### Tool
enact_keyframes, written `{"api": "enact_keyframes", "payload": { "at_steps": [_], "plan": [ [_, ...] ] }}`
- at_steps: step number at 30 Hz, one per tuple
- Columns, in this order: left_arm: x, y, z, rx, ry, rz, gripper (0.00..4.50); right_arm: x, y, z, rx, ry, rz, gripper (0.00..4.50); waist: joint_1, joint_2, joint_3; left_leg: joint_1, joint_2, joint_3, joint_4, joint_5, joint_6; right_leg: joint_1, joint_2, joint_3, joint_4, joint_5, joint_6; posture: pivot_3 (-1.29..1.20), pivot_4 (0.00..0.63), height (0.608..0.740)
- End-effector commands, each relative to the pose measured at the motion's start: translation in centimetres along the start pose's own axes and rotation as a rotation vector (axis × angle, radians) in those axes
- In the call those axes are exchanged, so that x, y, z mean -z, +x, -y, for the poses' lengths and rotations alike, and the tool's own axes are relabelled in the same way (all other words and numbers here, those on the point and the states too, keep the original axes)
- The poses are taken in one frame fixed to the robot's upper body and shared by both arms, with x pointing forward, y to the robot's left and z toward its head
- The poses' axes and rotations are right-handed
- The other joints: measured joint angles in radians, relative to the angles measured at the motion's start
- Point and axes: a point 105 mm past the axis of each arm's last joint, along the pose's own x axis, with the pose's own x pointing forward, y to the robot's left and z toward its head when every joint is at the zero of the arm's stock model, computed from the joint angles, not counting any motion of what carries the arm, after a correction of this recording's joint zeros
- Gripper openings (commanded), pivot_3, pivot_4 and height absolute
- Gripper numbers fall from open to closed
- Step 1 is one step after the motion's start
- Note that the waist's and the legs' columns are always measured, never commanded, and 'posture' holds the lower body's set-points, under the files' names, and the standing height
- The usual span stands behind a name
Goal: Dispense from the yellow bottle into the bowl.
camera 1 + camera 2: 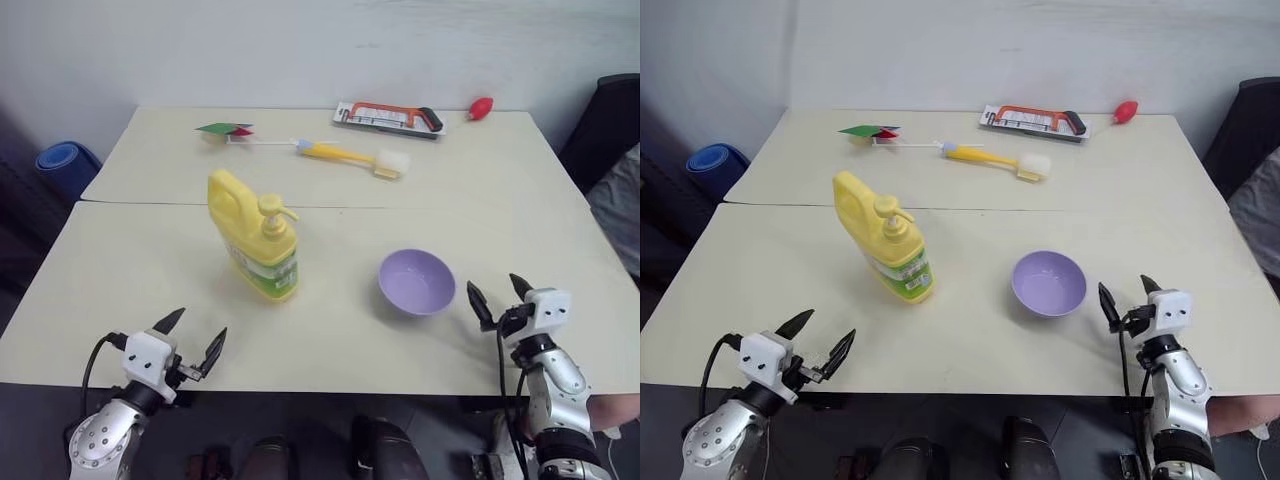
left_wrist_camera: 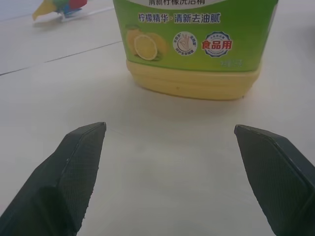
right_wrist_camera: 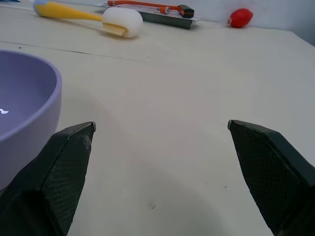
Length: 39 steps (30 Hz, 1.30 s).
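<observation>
Left gripper (image 1: 192,339): lower left of the head view, at the near table edge, fingers spread wide and holding nothing; it points toward the bottle's base.
Right gripper (image 1: 497,292): lower right of the head view, fingers likewise parted and empty, just beside the bowl's right side.
Yellow bottle (image 1: 254,236): upright, left of centre on the table (image 1: 150,270), well ahead of the left gripper; handle on its far-left side, pump nozzle pointing toward the frame's right. One bottle.
Bowl (image 1: 417,281): right of centre, apart from the bottle, open side up, nothing visible inside apart from a small white glint. One bowl.
Bottle handling: stiff plastic with a smooth label, likely a bit slippery; how full it is cannot be told, so its weight is a guess. It is tall for its base and could tip if pushed high up. Best hold is probably the side handle or the body low down, with the pump head pressed from above.
Bowl handling: light, smooth plastic, apt to slide if nudged.
Far side of table: one yellow-handled brush (image 1: 349,157), one packaged orange-handled saw (image 1: 389,118), one small red bulb (image 1: 481,107), one multicoloured toy (image 1: 226,130).
Off table: one blue roll (image 1: 66,163), upper left.
</observation>
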Motion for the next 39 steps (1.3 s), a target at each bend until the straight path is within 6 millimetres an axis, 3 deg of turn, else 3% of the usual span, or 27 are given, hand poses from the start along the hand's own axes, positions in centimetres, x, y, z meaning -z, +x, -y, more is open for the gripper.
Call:
{"api": "enact_keyframes", "payload": {
  "at_steps": [1, 2, 4, 6, 9, 11, 14, 19, 22, 24, 28, 31, 37, 39],
  "plan": [
    [-1.8, 0.4, -0.2, 0.017, 0.004, 0.050, 4.41, -2.0, -0.2, 1.5, 0.022, -0.021, 0.071, 4.50, 0.001, 0.000, 0.000, 0.000, 0.000, 0.000, 0.000, 0.000, 0.000, 0.000, 0.000, 0.000, 0.000, 0.000, 0.000, 0.00, 0.150, 0.740],
    [-2.1, 0.5, -0.3, 0.017, 0.001, 0.060, 4.41, -2.2, -0.2, 1.6, 0.017, -0.017, 0.079, 4.50, 0.001, 0.000, 0.000, 0.000, 0.000, 0.000, 0.000, 0.000, 0.000, 0.000, 0.000, 0.000, 0.000, 0.000, 0.000, 0.00, 0.150, 0.740],
    [-5.4, 0.7, -0.8, 0.084, -0.085, 0.166, 4.41, -4.0, -1.0, 1.9, -0.034, -0.028, 0.105, 4.50, 0.003, 0.000, 0.000, 0.000, 0.000, 0.000, 0.000, 0.000, 0.000, 0.000, 0.000, 0.000, 0.000, 0.000, 0.000, 0.00, 0.150, 0.740],
    [-8.2, 0.1, -0.2, 0.246, -0.139, 0.240, 4.41, -5.7, -1.9, 2.3, -0.079, -0.047, 0.114, 4.50, 0.006, 0.000, 0.000, -0.001, 0.001, -0.002, 0.000, 0.000, -0.001, 0.000, 0.000, -0.001, 0.003, 0.000, 0.000, 0.00, 0.150, 0.740],
    [-10.0, -0.7, 1.5, 0.540, -0.158, 0.169, 4.41, -6.9, -3.9, 2.1, -0.187, -0.106, 0.071, 4.50, 0.004, 0.003, -0.001, -0.001, 0.001, -0.002, 0.000, 0.000, -0.001, 0.001, 0.000, -0.001, 0.001, 0.000, 0.000, 0.00, 0.150, 0.740],
    [-10.7, -1.1, 2.6, 0.714, -0.156, 0.108, 4.41, -7.3, -5.4, 0.8, -0.319, -0.147, 0.018, 4.50, 0.003, 0.004, -0.001, 0.000, 0.001, -0.002, 0.000, 0.000, -0.001, 0.003, 0.000, -0.001, 0.000, 0.000, 0.000, 0.00, 0.150, 0.740],
    [-11.0, -1.3, 3.2, 0.842, -0.150, 0.071, 4.41, -7.7, -6.3, -2.3, -0.523, -0.165, -0.036, 4.50, 0.001, 0.004, -0.001, 0.002, 0.000, -0.001, 0.000, 0.000, -0.001, 0.003, 0.001, 0.000, -0.002, 0.000, 0.000, 0.00, 0.150, 0.740],
    [-10.7, 0.6, 3.0, 0.857, 0.030, 0.111, 4.41, -8.8, -4.7, -9.0, -0.811, -0.019, -0.150, 4.50, -0.004, 0.004, -0.001, 0.006, 0.001, 0.002, 0.000, 0.000, -0.002, 0.003, 0.003, 0.004, 0.001, 0.000, -0.001, 0.00, 0.150, 0.740],
    [-10.7, 1.4, 3.5, 0.885, 0.035, 0.126, 4.41, -8.6, -3.0, -12.9, -0.881, 0.042, -0.220, 4.50, 0.001, 0.004, -0.001, 0.007, 0.002, 0.002, 0.000, 0.000, -0.004, 0.003, 0.004, 0.004, 0.001, -0.001, -0.002, 0.00, 0.150, 0.740],
    [-10.6, 1.7, 3.9, 0.898, 0.029, 0.134, 4.41, -7.8, -1.8, -14.4, -0.880, 0.009, -0.272, 4.50, 0.003, 0.004, -0.001, 0.005, 0.002, 0.002, 0.000, 0.000, -0.005, 0.001, 0.005, 0.003, 0.001, -0.001, -0.002, 0.00, 0.150, 0.740],
    [-10.5, 1.9, 4.6, 0.913, 0.033, 0.144, 4.41, -6.0, 0.8, -15.6, -0.786, -0.071, -0.355, 4.50, 0.009, 0.004, -0.001, -0.004, 0.001, 0.000, 0.001, 0.000, -0.005, -0.004, 0.004, 0.000, 0.003, -0.001, -0.002, 0.00, 0.150, 0.740],
    [-10.8, 1.8, 4.9, 0.917, 0.018, 0.154, 4.41, -5.8, 2.2, -15.6, -0.721, -0.121, -0.355, 4.50, 0.006, 0.004, -0.001, -0.005, -0.001, 0.000, 0.001, 0.000, -0.003, -0.004, 0.005, 0.000, 0.002, -0.001, -0.001, 0.00, 0.150, 0.740],
    [-11.0, 1.6, 5.1, 0.924, 0.005, 0.155, 4.41, -4.5, 2.5, -16.0, -0.701, -0.120, -0.389, 4.50, 0.004, 0.004, -0.001, -0.003, -0.002, 0.000, 0.001, 0.001, -0.002, -0.003, 0.006, 0.000, 0.002, 0.000, 0.000, 0.00, 0.150, 0.740],
    [-11.0, 1.5, 5.1, 0.927, 0.004, 0.154, 4.50, -4.2, 2.6, -16.1, -0.697, -0.103, -0.393, 4.14, 0.002, 0.004, -0.001, -0.003, -0.002, 0.000, 0.001, 0.001, -0.002, -0.002, 0.006, 0.000, 0.002, 0.000, 0.000, 0.00, 0.150, 0.740]
  ]
}}
